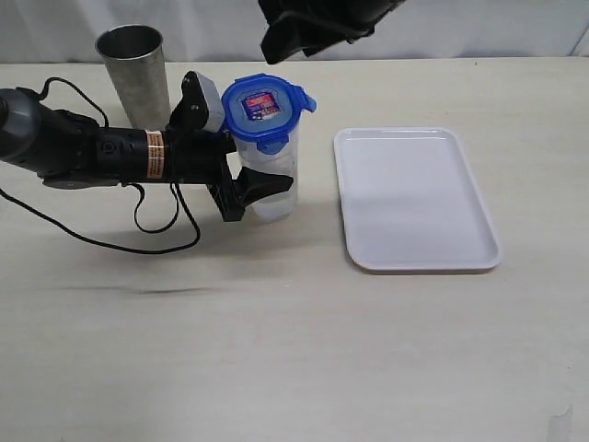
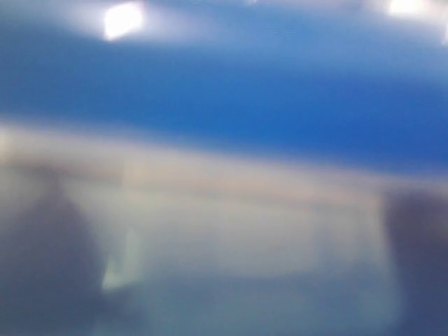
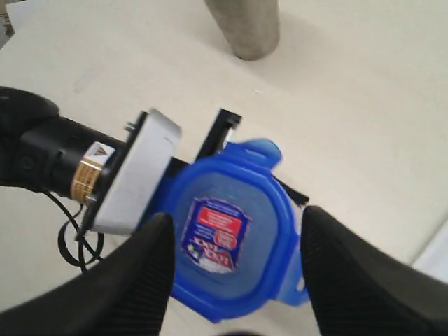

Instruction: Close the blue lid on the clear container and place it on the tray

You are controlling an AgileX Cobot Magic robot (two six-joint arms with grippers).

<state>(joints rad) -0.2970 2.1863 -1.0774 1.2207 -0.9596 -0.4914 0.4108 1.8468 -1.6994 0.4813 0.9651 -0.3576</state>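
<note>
Fingers (image 1: pixel 267 183) of the black left gripper (image 1: pixel 270 177) clamp the tall translucent plastic container (image 1: pixel 275 204), upright with the round bright-blue plastic lid (image 1: pixel 264 109) on its mouth; the far finger is hidden behind it, and the left wrist view is only a blue and pale blur. Over the lid the right gripper (image 3: pixel 236 234), cut off in the exterior view, holds its fingers (image 3: pixel 133 280) partly open. The container stands on the smooth beige table (image 1: pixel 276 350), between a grey tapered steel cup (image 1: pixel 136 69) and the flat white rectangular plastic tray (image 1: pixel 414 198).
</note>
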